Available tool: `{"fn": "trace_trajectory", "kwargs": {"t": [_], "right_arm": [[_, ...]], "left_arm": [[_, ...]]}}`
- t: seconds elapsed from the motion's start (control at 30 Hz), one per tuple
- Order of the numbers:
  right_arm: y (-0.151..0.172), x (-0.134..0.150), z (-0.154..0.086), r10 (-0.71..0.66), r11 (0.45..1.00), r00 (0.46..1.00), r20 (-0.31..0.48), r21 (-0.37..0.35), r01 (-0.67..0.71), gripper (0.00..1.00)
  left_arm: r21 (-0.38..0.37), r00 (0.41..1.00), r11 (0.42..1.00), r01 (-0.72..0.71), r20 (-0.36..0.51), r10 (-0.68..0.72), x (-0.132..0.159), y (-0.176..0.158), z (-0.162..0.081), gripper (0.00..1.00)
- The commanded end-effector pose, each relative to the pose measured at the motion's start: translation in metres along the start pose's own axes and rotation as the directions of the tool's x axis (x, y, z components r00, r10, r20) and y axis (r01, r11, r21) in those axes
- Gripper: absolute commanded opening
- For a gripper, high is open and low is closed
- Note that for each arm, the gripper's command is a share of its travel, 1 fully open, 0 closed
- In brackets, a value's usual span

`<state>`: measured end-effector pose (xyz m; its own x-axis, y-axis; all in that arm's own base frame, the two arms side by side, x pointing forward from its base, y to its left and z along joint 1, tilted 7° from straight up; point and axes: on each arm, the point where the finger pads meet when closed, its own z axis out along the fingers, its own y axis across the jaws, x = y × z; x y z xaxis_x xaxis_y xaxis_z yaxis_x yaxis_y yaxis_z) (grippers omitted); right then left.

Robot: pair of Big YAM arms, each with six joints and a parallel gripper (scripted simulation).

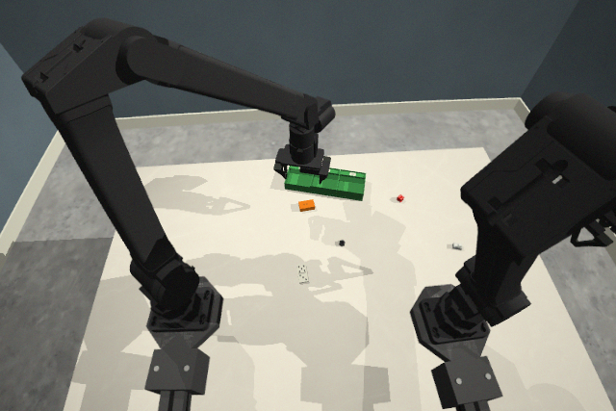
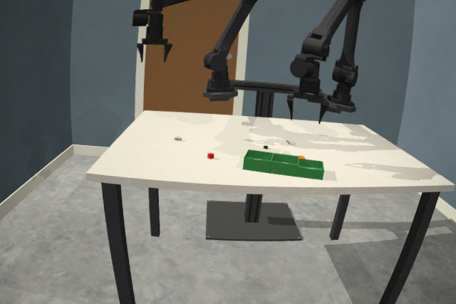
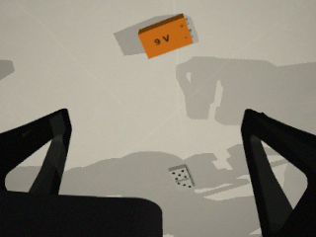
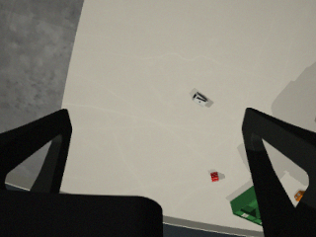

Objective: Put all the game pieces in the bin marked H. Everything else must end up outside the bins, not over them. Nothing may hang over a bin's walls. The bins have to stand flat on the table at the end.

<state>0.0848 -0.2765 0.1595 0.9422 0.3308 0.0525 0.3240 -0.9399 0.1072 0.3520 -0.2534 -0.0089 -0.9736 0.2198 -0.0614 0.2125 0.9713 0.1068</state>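
Observation:
A green bin row (image 1: pixel 325 181) with three compartments stands at the table's far middle; I cannot read its marks. A white domino (image 1: pixel 302 273), a small black piece (image 1: pixel 341 243) and a red die (image 1: pixel 399 197) lie loose on the table. My left gripper (image 1: pixel 300 173) hangs open and empty above the open table in front of the bin. Its wrist view shows the domino (image 3: pixel 182 176) between the open fingers, far below. My right gripper (image 2: pixel 152 52) is open and empty, high above the table's edge. Its wrist view shows the red die (image 4: pixel 213 176).
An orange block (image 1: pixel 306 205) lies just in front of the bin, also in the left wrist view (image 3: pixel 166 35). A small silver part (image 1: pixel 456 245) lies near the right arm, also in the right wrist view (image 4: pixel 201 98). All bin compartments look empty.

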Motion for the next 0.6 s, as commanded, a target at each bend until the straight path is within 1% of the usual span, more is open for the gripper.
{"fn": "trace_trajectory", "kwargs": {"t": [0.0, 0.23, 0.3, 0.33, 0.57], "right_arm": [[-0.005, -0.002, -0.005, 0.019, 1.0, 1.0, 0.0, -0.002, -0.019, 1.0], [-0.005, -0.002, -0.005, 0.019, 1.0, 1.0, 0.0, -0.002, -0.019, 1.0], [-0.005, -0.002, -0.005, 0.019, 1.0, 1.0, 0.0, -0.002, -0.019, 1.0], [-0.005, -0.002, -0.005, 0.019, 1.0, 1.0, 0.0, -0.002, -0.019, 1.0], [-0.005, -0.002, -0.005, 0.019, 1.0, 1.0, 0.0, -0.002, -0.019, 1.0]], "left_arm": [[0.025, 0.999, 1.0, -0.003, 0.043, 0.002, -0.05, -0.015, 0.005, 1.0], [0.015, 1.0, 1.0, -0.006, 0.02, 0.006, -0.092, -0.031, 0.033, 1.0], [0.015, 1.0, 1.0, -0.006, 0.02, 0.006, -0.092, -0.031, 0.033, 1.0], [0.015, 1.0, 1.0, -0.016, 0.021, 0.016, -0.097, -0.039, 0.037, 1.0], [0.014, 1.0, 1.0, -0.006, 0.021, 0.005, -0.147, -0.052, 0.065, 1.0]]}}
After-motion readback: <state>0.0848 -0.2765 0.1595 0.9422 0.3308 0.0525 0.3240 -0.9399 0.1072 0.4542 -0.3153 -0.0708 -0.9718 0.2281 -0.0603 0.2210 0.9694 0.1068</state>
